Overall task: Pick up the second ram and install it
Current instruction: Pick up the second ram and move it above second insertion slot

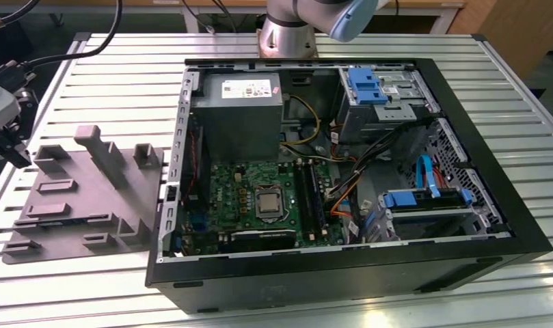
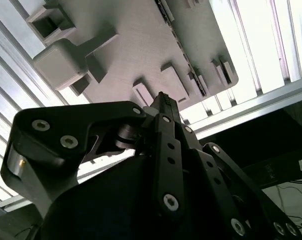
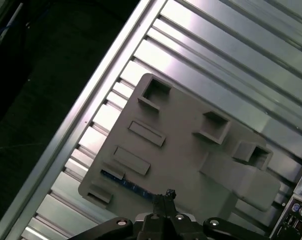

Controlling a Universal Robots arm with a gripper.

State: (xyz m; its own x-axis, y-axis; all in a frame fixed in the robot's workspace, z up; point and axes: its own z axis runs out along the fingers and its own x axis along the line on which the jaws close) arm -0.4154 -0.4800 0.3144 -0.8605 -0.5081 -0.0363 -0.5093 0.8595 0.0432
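Gripper (image 3: 168, 196) above grey tray (image 3: 188, 157), second ram (image 3: 128, 184) nearby

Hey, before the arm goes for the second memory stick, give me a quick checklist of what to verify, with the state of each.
1. The second ram lying on the grey fixture: ok, near its edge in the first wrist view.
2. The claw by the fixture: ok.
3. Claw open to grasp: not ok, its tips look closed together.
4. Claw empty: ok.
5. The computer case open, motherboard exposed: ok.
6. A free memory slot: cannot tell.
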